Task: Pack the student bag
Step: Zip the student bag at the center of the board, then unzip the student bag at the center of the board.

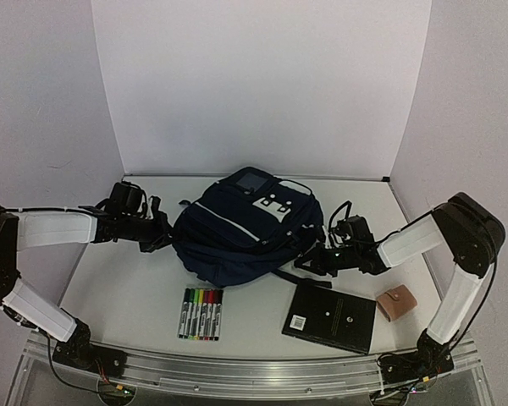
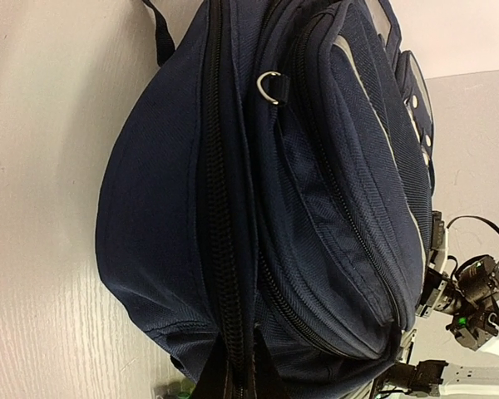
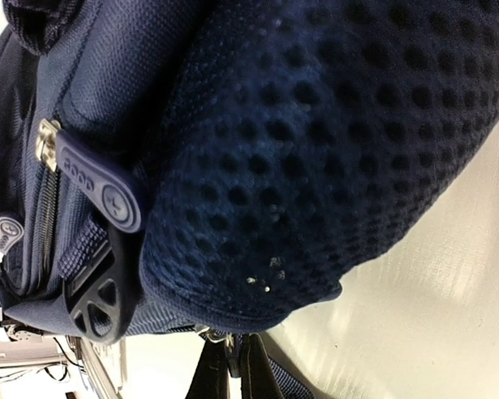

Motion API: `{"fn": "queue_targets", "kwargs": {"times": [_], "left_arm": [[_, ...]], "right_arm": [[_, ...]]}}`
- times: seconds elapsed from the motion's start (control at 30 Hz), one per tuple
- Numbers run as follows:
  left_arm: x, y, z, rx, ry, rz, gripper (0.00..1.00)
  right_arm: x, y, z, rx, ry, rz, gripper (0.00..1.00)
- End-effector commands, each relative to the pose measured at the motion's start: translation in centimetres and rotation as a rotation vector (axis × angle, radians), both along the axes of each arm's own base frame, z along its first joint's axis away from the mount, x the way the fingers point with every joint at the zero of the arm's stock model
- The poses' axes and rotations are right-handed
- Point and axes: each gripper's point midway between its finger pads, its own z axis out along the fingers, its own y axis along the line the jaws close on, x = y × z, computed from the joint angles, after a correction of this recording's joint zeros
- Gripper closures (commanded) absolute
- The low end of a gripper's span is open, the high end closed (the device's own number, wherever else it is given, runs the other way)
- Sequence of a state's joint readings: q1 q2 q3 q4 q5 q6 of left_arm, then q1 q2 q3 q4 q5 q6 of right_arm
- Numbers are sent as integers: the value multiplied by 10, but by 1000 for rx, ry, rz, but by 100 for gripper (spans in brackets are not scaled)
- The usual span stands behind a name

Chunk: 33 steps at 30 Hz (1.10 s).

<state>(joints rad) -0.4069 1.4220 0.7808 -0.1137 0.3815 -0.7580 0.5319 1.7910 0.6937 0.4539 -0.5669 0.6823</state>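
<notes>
At mid-table, you find the student bag point(image 1: 245, 228) lying between the left gripper point(image 1: 162, 232) and the right gripper point(image 1: 313, 258), both closed against its sides, probably to steady it for unzipping; grip on fabric unclear.

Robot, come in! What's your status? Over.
Left gripper and right gripper shut, either side of student bag. Zippers look closed. Markers, black notebook, tan pouch lie unpacked, not in the way.

One bag point(image 1: 237, 233), notebook point(image 1: 330, 317), wallet point(image 1: 396, 304), marker pack point(image 1: 201, 314)
</notes>
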Motion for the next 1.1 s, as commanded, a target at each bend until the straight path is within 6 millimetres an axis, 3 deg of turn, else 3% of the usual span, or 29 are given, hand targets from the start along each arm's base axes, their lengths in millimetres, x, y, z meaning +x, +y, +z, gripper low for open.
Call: {"fn": "queue_targets", "kwargs": {"times": [0.0,0.03,0.13,0.3,0.37,0.5,0.67,0.77,0.87,1.07], "left_arm": [[31,36,31,41,-161,108,100],[32,33,31,44,-166,85,100],[36,28,31,71,-192,28,100],[50,32,19,136,-192,17,94],[55,33,17,142,-177,25,85],[56,35,21,132,-162,58,51],[42,42,27,111,-146,104,28],[28,46,25,83,-115,136,23],[10,48,9,67,-54,158,18],[-6,31,-7,-23,11,133,15]], "right_arm": [[18,-35,23,-46,-74,-72,100],[12,-32,38,-27,-106,-30,97],[1,-38,64,-55,-165,9,68],[-7,-49,108,-107,-281,30,46],[-8,-46,124,-94,-313,48,42],[-6,-40,140,-102,-365,70,38],[0,-23,129,-189,-365,122,42],[-3,0,118,-230,-371,190,45],[0,21,110,-246,-371,239,48],[16,37,85,-291,-355,284,49]]}}
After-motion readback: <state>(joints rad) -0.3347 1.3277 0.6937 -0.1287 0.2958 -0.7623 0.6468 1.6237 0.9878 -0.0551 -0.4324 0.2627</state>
